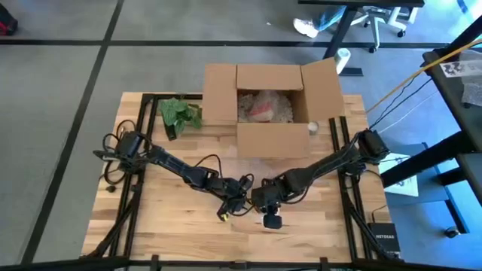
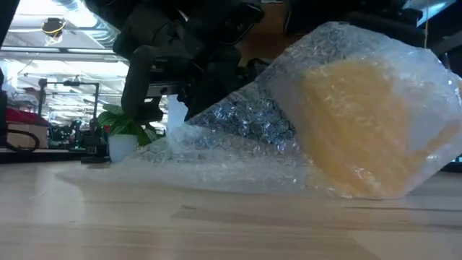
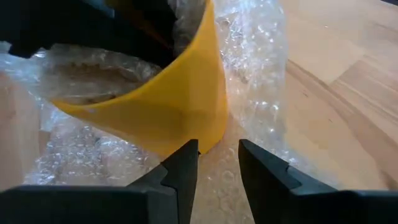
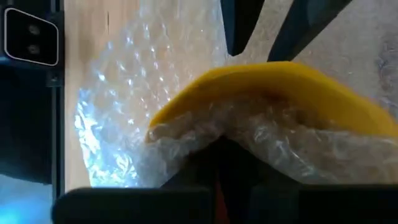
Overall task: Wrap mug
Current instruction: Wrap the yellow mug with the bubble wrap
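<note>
Office-like lab: grey concrete floor [image 1: 53, 90], rolling chair [image 1: 376, 19], desks.

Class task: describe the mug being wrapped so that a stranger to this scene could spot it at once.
Start at the open cardboard box at the wooden table's far edge, then come forward to where both dark arms meet. There, on clear bubble wrap, lies the yellow mug, the only bright yellow thing, partly stuffed with wrap.

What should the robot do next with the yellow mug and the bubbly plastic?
Probably the right gripper should keep tucking the bubble wrap into the yellow mug: wrap already fills its mouth, yet much lies loose on the table. The left gripper waits open beside it.
</note>
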{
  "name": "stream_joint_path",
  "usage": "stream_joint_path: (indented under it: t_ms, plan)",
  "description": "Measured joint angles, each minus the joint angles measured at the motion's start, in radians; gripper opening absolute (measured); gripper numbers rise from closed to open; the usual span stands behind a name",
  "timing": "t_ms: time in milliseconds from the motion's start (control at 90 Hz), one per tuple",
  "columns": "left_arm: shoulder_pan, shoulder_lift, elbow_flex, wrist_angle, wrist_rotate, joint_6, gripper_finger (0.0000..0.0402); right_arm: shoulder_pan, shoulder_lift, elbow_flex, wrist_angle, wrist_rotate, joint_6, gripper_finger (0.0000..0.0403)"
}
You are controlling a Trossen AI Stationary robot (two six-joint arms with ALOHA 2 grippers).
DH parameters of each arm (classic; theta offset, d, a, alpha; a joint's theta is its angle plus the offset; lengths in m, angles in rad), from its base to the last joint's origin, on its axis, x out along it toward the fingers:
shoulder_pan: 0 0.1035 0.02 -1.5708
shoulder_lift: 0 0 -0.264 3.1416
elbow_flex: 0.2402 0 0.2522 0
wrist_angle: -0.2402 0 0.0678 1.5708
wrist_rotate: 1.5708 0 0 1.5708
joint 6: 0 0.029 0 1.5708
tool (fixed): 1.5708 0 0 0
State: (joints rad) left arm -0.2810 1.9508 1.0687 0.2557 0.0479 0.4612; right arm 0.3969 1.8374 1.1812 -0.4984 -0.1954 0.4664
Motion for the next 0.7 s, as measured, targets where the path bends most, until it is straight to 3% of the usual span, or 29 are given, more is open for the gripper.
stream_joint_path:
  t_ms: [344,700]
  plan:
    - [-0.002,0.004,-0.003,0.111,0.009,0.037,0.0100,-0.005,0.008,0.053,-0.065,0.031,-0.043,0.0000]
    - [0.076,0.044,0.002,0.129,-0.007,0.041,0.0100,-0.059,0.005,0.066,-0.128,0.049,-0.093,0.0000]
